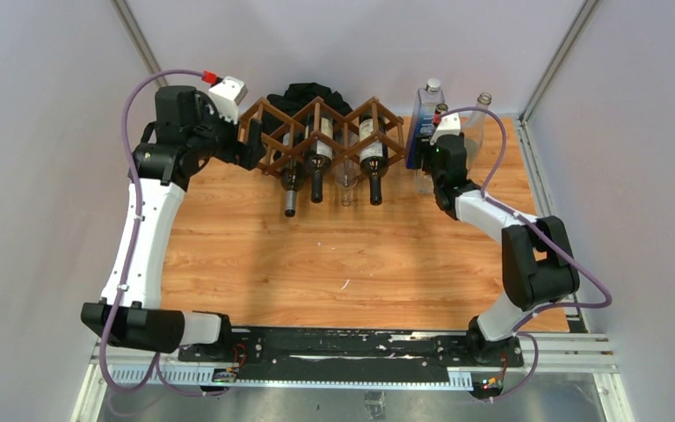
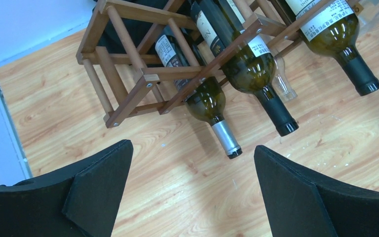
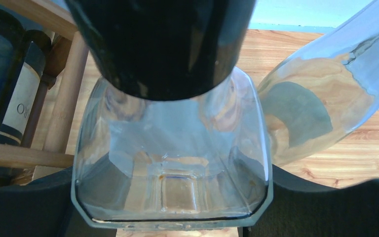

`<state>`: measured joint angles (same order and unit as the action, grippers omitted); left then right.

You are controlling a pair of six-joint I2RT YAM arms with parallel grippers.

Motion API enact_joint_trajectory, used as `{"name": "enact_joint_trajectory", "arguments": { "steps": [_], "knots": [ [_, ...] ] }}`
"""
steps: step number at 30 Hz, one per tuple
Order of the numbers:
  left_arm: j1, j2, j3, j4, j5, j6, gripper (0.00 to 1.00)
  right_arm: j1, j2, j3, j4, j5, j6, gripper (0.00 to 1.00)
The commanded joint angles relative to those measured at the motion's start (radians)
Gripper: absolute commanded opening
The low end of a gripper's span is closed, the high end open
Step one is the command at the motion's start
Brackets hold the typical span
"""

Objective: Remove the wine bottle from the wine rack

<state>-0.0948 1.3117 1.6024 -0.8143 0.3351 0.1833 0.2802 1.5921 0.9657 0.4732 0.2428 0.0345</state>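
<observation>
The dark brown wooden wine rack (image 1: 321, 130) stands at the back of the table. Three dark wine bottles lie in it, necks toward me: one silver-capped (image 1: 290, 195), one in the middle (image 1: 317, 171), one on the right (image 1: 374, 171). A clear bottle (image 1: 347, 186) lies between them. My left gripper (image 1: 248, 148) is open and empty by the rack's left end; in the left wrist view (image 2: 192, 148) the silver-capped neck (image 2: 225, 139) lies just beyond its fingertips. My right gripper (image 1: 444, 156) is right of the rack, shut on a clear square bottle (image 3: 172, 163) with a black cap (image 3: 163, 44).
A black cloth heap (image 1: 308, 95) lies behind the rack. A blue-labelled bottle (image 1: 424, 110) and a clear bottle (image 1: 479, 119) stand at the back right, close to my right gripper; the clear one (image 3: 325, 94) leans beside the held bottle. Grey walls enclose the table.
</observation>
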Motion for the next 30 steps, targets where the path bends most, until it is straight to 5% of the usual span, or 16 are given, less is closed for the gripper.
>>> {"name": "enact_joint_trajectory", "arguments": {
  "steps": [1, 14, 22, 26, 30],
  "knots": [
    [0.001, 0.025, 0.012, -0.017, 0.008, 0.002, 1.0, -0.013, 0.007, 0.017, 0.226, 0.046, -0.011, 0.0],
    [0.001, 0.041, 0.03, -0.026, 0.0, 0.002, 1.0, -0.013, 0.09, 0.004, 0.331, 0.064, 0.024, 0.03],
    [0.001, 0.053, 0.038, -0.026, 0.015, -0.022, 1.0, -0.013, 0.069, -0.03, 0.314, 0.038, 0.024, 0.45],
    [0.001, 0.048, 0.038, -0.029, 0.012, -0.022, 1.0, -0.012, 0.053, -0.035, 0.301, 0.023, 0.021, 0.81],
    [0.001, 0.041, 0.037, -0.032, 0.01, -0.023, 1.0, -0.012, 0.022, -0.032, 0.27, 0.017, 0.03, 0.86]
  ]
}}
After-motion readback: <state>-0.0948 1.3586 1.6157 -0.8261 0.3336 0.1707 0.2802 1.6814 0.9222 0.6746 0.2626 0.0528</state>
